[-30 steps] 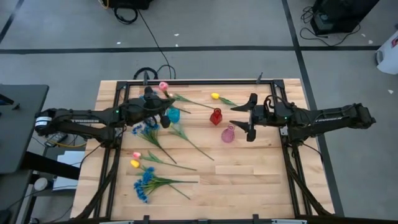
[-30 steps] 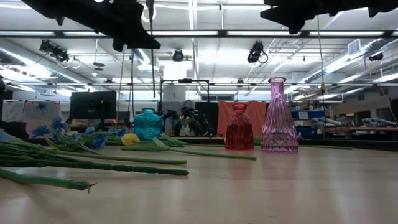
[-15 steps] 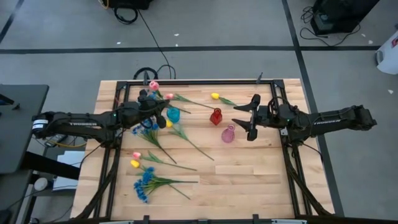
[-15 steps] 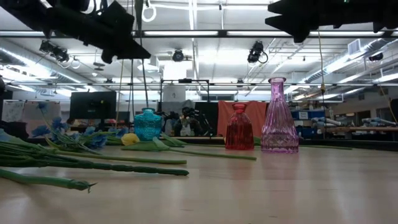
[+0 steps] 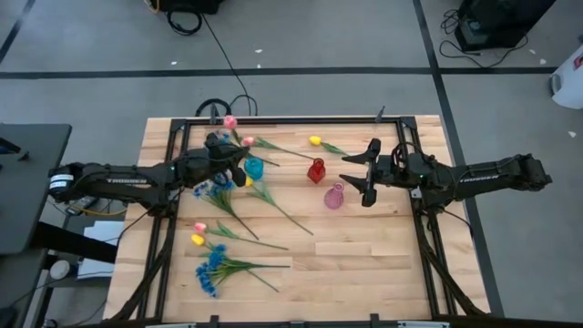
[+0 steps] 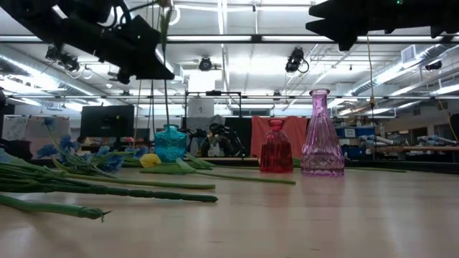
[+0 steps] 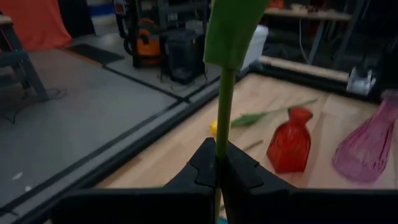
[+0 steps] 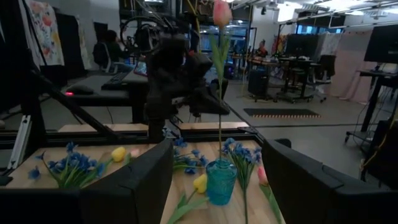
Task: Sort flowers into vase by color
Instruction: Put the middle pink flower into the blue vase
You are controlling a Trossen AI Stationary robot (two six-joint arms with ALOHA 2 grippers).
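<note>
My left gripper [image 5: 239,166] is shut on a pink tulip [image 5: 230,121] that stands upright over the teal vase [image 5: 254,168]. The right wrist view shows the bloom [image 8: 222,12] high above that vase [image 8: 221,180]. My right gripper [image 5: 367,173] is open and hovers right of the red vase [image 5: 316,170] and the pink vase [image 5: 334,196]. Lying flat on the table are another pink tulip [image 5: 247,141], a yellow tulip [image 5: 314,140], a blue spray [image 5: 214,187], a pink and yellow pair [image 5: 198,233] and a second blue spray [image 5: 211,269]. My left gripper [image 7: 219,155] pinches the tulip's green stem [image 7: 224,109] about halfway along, below a leaf, between its two fingers. The fingers come level from the table's left and lie across the stem. The tulip stands upright, and its lower end [image 6: 168,123] reaches the teal vase's mouth.
All three vases stand close together in the far middle of the table. A black frame [image 5: 291,118] runs along the far edge and down both sides. Loose stems cover the left half; bare wood [image 5: 364,264] lies near and right.
My left gripper has shifted slightly toward the table's left, tipped and come down. The pink tulip it holds has gone down with it, so the stem's lower end now reaches the teal vase's mouth. The bloom has moved slightly toward the left.
</note>
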